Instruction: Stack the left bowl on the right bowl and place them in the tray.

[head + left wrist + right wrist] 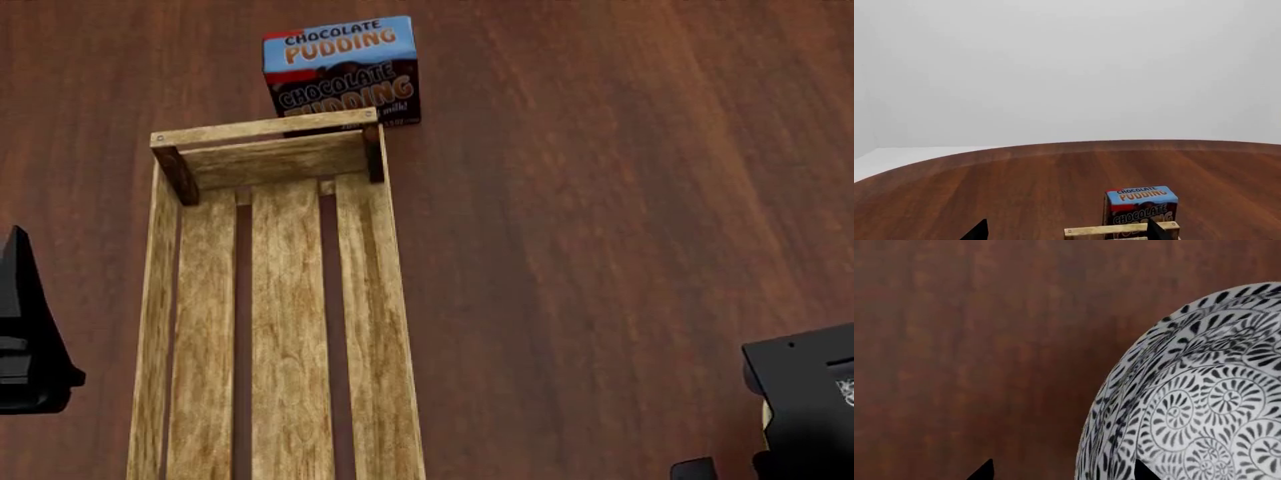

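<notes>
Brown wooden table (pixel 601 200), one tray (pixel 274 330), one pudding box (pixel 340 70), one patterned bowl (pixel 1201 400), both jaws' states unclear.

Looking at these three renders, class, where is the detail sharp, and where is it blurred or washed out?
Head view: crisp lettering on the blue-and-brown chocolate pudding box, even light. Left wrist view: featureless pale backdrop. Right wrist view: wooden table grain smeared; black-and-white patterned bowl clearer.
</notes>
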